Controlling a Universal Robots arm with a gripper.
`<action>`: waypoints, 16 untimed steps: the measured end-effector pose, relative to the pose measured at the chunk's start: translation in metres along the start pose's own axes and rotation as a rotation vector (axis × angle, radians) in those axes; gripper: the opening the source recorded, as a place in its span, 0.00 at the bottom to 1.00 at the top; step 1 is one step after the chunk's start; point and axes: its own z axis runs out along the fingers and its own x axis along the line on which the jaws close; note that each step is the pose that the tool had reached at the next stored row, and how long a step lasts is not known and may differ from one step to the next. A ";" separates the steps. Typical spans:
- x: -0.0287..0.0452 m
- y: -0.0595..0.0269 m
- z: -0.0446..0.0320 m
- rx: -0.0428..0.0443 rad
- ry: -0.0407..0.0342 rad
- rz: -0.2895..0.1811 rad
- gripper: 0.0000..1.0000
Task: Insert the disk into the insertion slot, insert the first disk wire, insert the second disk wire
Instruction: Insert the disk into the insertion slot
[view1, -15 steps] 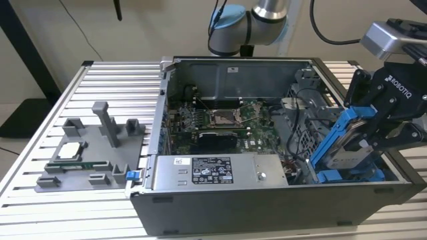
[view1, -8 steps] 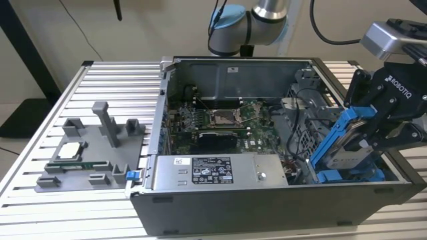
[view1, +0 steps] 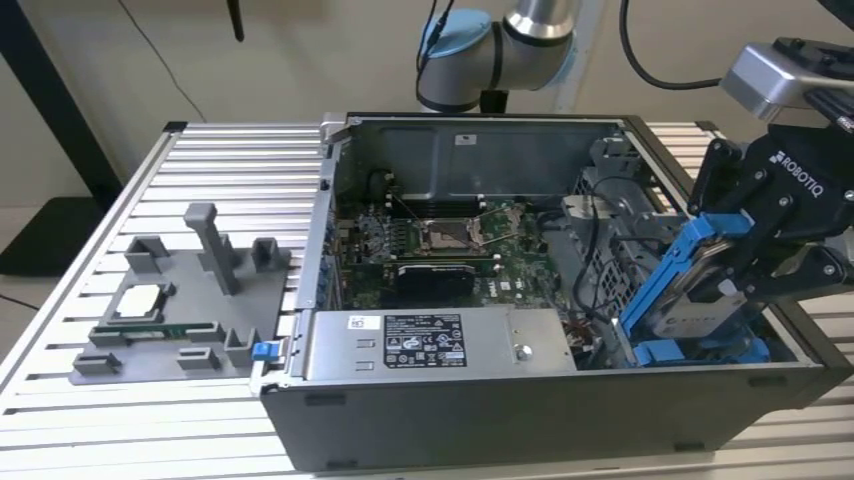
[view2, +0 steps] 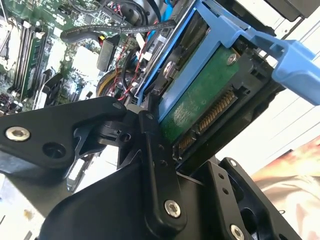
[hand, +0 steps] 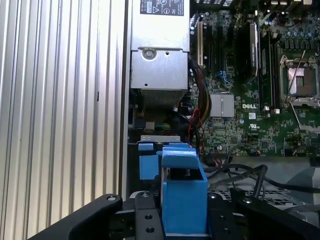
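Note:
My gripper (view1: 731, 268) is shut on the disk (view1: 703, 305), a silver-grey drive in a bright blue carrier frame (view1: 674, 262). It holds the disk tilted on edge over the open computer case at the exterior view's right. Just below the disk lies the insertion slot (view1: 683, 352), edged with blue tabs, in the grey drive cage (view1: 625, 190). In the second wrist view the disk's green circuit board (view2: 200, 100) and connector face me between the black fingers (view2: 156, 165). In the first wrist view the blue carrier (hand: 183, 195) sits in the gripper (hand: 183, 222). Black cables (view1: 594, 262) run beside the cage.
Inside the case are the motherboard with its square processor socket (view1: 447, 235) and a grey power supply (view1: 427, 345) at the front. On the slatted table at the exterior view's left stands a grey fixture (view1: 200, 290) with small parts. The arm's base (view1: 501, 45) rises behind the case.

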 end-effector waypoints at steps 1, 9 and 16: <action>0.0000 0.0000 0.0000 0.0002 0.0000 0.000 1.00; 0.0000 0.0000 0.0001 0.0000 0.0000 0.000 1.00; 0.0000 0.0000 0.0002 0.0007 -0.0005 0.000 1.00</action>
